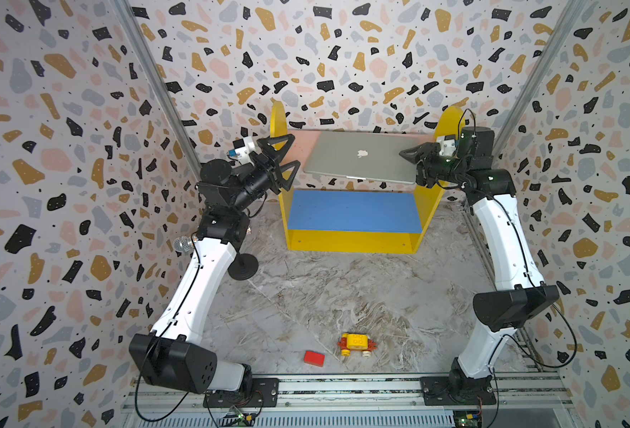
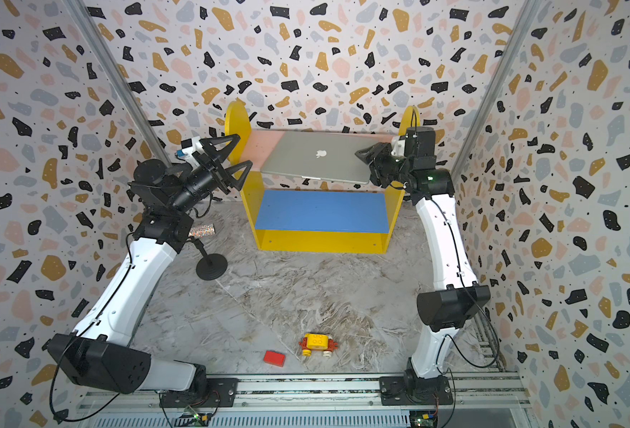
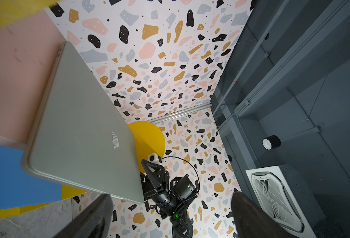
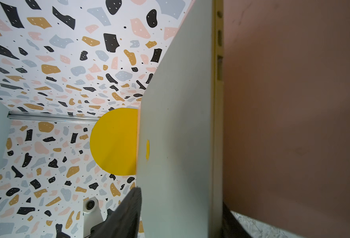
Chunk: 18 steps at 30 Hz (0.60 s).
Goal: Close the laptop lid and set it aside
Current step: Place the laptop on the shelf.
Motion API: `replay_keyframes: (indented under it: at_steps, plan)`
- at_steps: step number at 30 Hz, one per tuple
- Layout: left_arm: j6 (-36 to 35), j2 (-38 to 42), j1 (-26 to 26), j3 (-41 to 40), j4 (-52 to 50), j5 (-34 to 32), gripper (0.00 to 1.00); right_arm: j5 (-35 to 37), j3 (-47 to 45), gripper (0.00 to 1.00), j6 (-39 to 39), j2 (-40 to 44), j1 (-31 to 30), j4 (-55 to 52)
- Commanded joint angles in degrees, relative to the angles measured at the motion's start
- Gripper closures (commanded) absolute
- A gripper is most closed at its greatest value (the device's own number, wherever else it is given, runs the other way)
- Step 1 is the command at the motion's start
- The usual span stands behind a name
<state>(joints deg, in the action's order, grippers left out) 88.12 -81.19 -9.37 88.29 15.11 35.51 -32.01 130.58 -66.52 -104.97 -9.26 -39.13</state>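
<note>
The laptop (image 1: 361,159) (image 2: 320,157) lies on the pink top shelf (image 1: 303,142) with its front edge overhanging. The laptop lid (image 1: 343,148) is down flat, silver-grey with the apple logo showing. My right gripper (image 1: 408,159) (image 4: 180,206) is at the laptop's right edge and open. One finger (image 4: 128,210) is off above the lid; the other sits below the base. My left gripper (image 1: 295,150) (image 3: 170,216) is open just left of the laptop, apart from it, with nothing between its fingers.
The yellow shelf unit (image 1: 350,241) has a blue lower shelf (image 1: 354,211) and tall rounded side panels. A microphone on a black round stand (image 1: 243,266) is by the left arm. A yellow toy car (image 1: 356,342) and a red block (image 1: 314,358) lie near the front.
</note>
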Motion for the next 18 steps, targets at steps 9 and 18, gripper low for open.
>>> replay_keyframes:
  at_steps: [9, 18]
  plan:
    - [-0.2, 1.09, 0.4, 0.18, 3.42, 1.06, 0.07, 8.12, 6.67, 0.42, 8.68, 1.92, 3.15, -11.28]
    - [-0.14, 1.0, 0.31, 0.1, 3.49, 1.15, 0.07, 9.76, 7.2, 0.41, 11.92, 2.14, 3.53, -14.42]
